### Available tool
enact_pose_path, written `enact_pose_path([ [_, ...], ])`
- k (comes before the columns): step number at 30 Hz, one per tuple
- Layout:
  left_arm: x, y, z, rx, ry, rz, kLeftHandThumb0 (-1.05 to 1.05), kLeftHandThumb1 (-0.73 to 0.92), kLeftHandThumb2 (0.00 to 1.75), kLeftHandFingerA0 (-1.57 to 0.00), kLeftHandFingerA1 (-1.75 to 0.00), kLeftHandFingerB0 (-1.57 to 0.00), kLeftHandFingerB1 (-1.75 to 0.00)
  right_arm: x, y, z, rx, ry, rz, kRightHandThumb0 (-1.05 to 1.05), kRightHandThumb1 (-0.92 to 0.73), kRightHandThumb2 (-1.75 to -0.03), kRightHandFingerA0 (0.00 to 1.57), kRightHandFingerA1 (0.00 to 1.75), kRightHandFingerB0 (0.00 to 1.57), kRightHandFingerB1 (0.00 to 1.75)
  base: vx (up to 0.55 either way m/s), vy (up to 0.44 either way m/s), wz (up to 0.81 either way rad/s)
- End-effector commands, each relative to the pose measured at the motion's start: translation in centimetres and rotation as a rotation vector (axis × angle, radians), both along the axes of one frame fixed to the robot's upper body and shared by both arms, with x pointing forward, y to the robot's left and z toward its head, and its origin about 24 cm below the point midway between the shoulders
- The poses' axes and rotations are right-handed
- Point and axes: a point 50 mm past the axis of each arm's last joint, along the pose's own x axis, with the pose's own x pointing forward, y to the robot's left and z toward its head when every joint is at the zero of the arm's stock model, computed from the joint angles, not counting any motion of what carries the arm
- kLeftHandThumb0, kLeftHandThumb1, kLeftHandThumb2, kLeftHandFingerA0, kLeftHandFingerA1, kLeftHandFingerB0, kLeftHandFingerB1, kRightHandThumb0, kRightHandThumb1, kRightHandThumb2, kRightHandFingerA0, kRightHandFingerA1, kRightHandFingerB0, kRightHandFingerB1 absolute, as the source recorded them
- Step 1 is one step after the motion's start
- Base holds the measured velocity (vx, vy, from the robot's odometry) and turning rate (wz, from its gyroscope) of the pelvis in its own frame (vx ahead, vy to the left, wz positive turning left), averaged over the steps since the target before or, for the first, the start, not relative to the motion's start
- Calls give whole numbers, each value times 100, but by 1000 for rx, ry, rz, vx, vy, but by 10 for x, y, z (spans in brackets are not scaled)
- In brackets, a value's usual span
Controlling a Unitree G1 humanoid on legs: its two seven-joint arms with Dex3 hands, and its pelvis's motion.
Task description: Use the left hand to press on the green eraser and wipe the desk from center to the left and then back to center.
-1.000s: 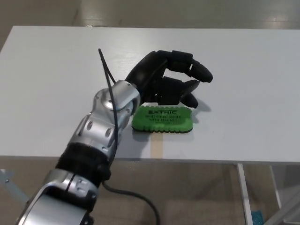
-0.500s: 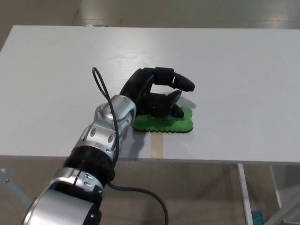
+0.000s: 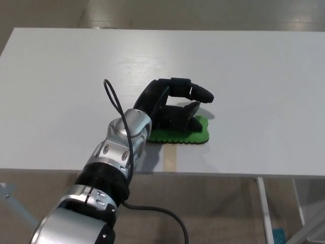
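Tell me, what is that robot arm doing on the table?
The robot's left hand is resting on top of a green eraser on the white desk, near the front edge. The lower fingers lie on the eraser while one finger sticks out above it. It looks ready to wipe the desk with it. The right hand is not in the picture.

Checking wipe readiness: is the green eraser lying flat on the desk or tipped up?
Flat. The green eraser lies level on the white desk, with the left hand resting on top of it.
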Motion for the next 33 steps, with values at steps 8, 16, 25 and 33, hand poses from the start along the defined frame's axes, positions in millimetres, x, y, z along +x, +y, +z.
enact_pose_path([
  [8,-12,7,-27,12,33,13,-26,67,88,-103,-87,-91,-83,-3,0,-1,20,-1,-3,-37,-73,-62,69,54,54,39,0,0,0],
  [16,-11,15,-28,31,29,18,-26,66,88,-102,-88,-91,-84,-3,0,-1,32,-4,-5,-37,-73,-62,69,54,54,39,0,0,0],
  [25,-12,30,-32,20,46,44,-26,67,88,-102,-88,-90,-84,-5,0,-2,36,6,-5,-37,-73,-62,69,55,54,39,0,0,0],
  [33,-14,83,-38,42,45,131,-18,83,64,-107,-82,-92,-77,-7,-1,-4,46,20,-22,-37,-74,-62,69,54,56,39,0,0,0],
])
